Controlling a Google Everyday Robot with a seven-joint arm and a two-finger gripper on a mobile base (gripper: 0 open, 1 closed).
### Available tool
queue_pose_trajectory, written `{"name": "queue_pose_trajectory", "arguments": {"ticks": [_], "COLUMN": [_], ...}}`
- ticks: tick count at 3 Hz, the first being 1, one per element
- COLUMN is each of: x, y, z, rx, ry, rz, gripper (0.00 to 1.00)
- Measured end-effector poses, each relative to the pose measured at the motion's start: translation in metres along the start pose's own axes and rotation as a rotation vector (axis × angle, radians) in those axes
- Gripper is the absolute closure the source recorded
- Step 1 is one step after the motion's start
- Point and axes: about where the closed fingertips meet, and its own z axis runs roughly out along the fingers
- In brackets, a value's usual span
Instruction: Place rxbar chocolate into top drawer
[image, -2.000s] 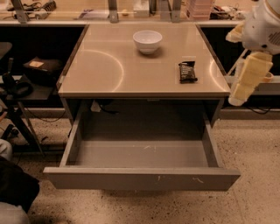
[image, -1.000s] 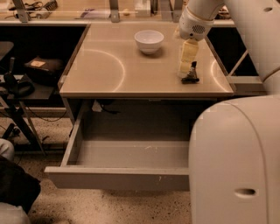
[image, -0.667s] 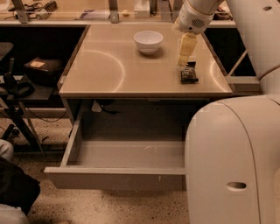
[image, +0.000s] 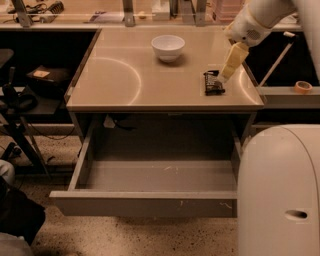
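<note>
The rxbar chocolate (image: 213, 83), a small black-wrapped bar, lies flat on the tabletop (image: 125, 75) near its right front corner. My gripper (image: 221, 79) hangs from the white arm coming in from the upper right, its pale fingers pointing down and left, with the tips at the bar's right edge. The top drawer (image: 150, 202) is pulled open below the table, a wide grey tray with a scratched front panel and nothing inside.
A white bowl (image: 168, 47) stands at the back middle of the table. My white arm body (image: 280, 195) fills the lower right and hides the drawer's right end. A roll of tape (image: 302, 86) sits on a shelf at right. Chairs and clutter at left.
The gripper has shifted to the right of the bar and lowered, its tips now at the bar's right side. The bar and drawer have not moved.
</note>
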Motion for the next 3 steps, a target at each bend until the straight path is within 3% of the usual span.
{"name": "queue_pose_trajectory", "arguments": {"ticks": [1,2,3], "x": [0.039,0.039,0.052], "y": [-0.021,-0.023,-0.021], "z": [-0.001,0.002,0.029], "rx": [0.054,0.058,0.016], "ry": [-0.048,-0.051,-0.064], "rz": [0.075,0.076,0.107], "gripper": [0.00,0.00,0.00]}}
